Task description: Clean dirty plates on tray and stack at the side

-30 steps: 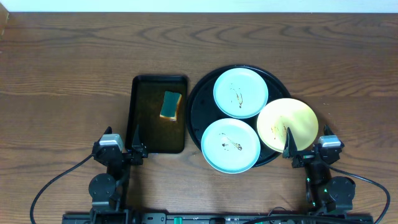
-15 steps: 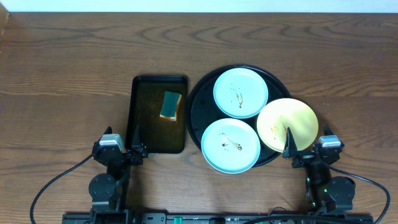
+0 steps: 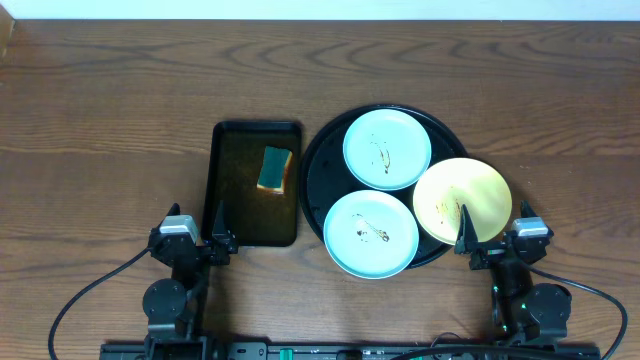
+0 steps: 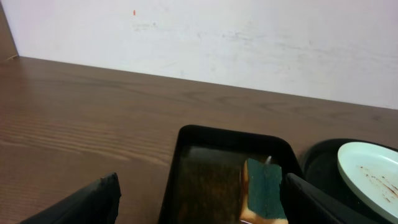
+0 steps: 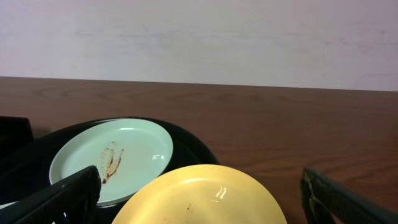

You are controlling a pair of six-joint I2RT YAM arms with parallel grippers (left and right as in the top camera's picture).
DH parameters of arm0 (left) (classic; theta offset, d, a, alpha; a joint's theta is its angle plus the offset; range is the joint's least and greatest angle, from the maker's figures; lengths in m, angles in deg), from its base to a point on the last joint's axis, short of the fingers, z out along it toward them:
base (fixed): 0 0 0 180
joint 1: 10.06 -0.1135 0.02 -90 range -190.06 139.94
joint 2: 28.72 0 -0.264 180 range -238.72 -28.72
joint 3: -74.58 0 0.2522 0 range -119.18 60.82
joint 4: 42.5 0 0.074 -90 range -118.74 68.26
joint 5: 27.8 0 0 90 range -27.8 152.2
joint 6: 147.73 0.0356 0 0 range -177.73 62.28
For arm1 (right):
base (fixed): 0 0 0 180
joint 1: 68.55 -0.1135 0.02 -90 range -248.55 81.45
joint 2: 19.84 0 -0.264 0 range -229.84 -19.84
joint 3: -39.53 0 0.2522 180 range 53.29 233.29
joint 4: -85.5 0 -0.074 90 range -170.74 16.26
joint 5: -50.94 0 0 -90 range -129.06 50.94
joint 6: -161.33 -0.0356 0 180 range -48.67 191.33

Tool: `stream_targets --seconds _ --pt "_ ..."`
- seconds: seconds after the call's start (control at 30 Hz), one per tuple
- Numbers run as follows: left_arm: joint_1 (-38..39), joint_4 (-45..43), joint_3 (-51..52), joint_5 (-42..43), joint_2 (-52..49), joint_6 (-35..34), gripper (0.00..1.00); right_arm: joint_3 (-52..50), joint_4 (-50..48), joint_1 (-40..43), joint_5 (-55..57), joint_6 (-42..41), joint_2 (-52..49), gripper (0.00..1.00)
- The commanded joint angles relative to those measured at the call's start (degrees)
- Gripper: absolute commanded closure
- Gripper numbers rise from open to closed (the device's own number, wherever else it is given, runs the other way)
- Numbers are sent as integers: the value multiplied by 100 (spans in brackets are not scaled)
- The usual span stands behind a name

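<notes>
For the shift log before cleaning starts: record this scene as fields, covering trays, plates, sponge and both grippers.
round tray: black, holds all three plates
far mint plate: brown smear at centre
near mint plate: brown smear at centre
yellow plate: smeared, overhangs the tray's right rim
rectangular tray: left of round tray
sponge: lies in rectangular tray
left gripper: open, empty
right gripper: open, empty, beside yellow plate

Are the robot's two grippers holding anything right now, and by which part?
Nothing is held. The left gripper and right gripper both stand open and empty; the plates lie ungripped on the tray.
</notes>
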Motion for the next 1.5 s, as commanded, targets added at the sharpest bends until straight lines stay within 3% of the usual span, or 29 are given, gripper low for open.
stream_targets --seconds 0.0,0.8,1.07,1.47 --pt "-28 249 57 63 33 50 18 -7 22 -92 -24 63 9 1" --pt "-28 249 57 63 33 50 18 7 -203 -92 -101 -31 9 1" --pt "-28 249 57 63 33 50 18 466 133 -92 662 -22 -111 1" --pt "-31 249 57 63 33 50 18 1659 922 -92 879 -68 -1961 1"
